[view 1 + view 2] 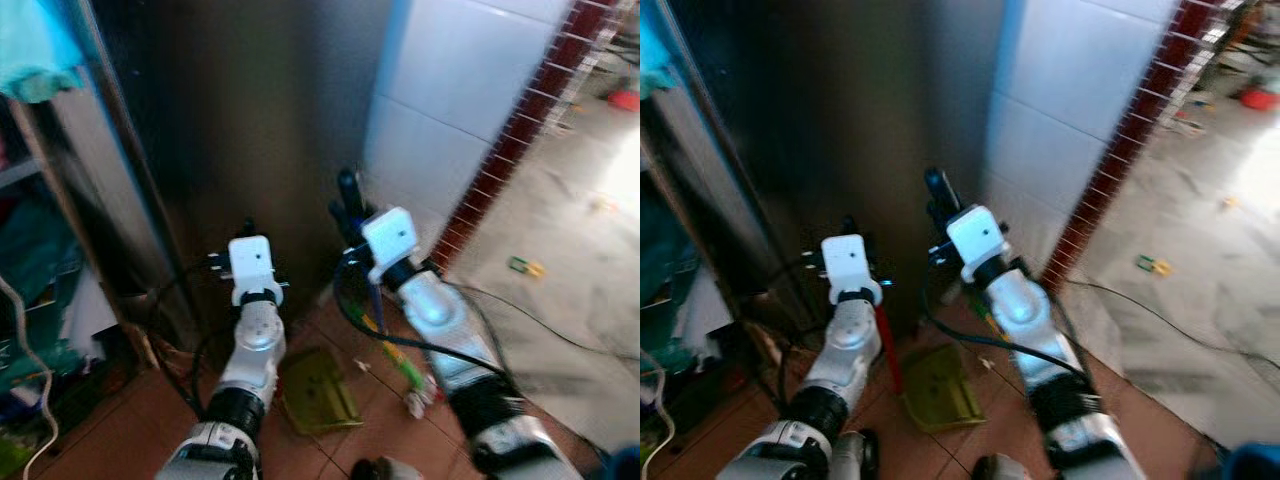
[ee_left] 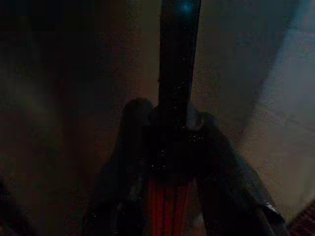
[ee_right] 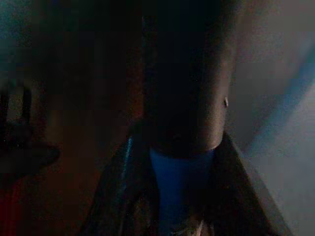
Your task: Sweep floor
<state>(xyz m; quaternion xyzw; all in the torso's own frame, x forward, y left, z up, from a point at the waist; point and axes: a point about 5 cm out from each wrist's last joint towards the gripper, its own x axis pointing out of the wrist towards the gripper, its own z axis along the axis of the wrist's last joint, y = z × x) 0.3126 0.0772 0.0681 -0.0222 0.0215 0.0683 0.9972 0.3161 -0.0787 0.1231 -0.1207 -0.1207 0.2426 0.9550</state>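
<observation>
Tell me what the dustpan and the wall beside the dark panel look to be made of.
Dustpan: probably plastic, judging by its olive-yellow, slightly translucent pan with a moulded, dull-sheen look. Wall: apparently glazed ceramic tile, shown by large white glossy squares with thin grout lines, edged by a dark red tiled strip.

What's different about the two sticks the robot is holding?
The left gripper holds a red handle leading down to the yellow-green dustpan; the right gripper holds a blue handle with a black top. The red one sits lower. Both are clamped between black fingers.
</observation>
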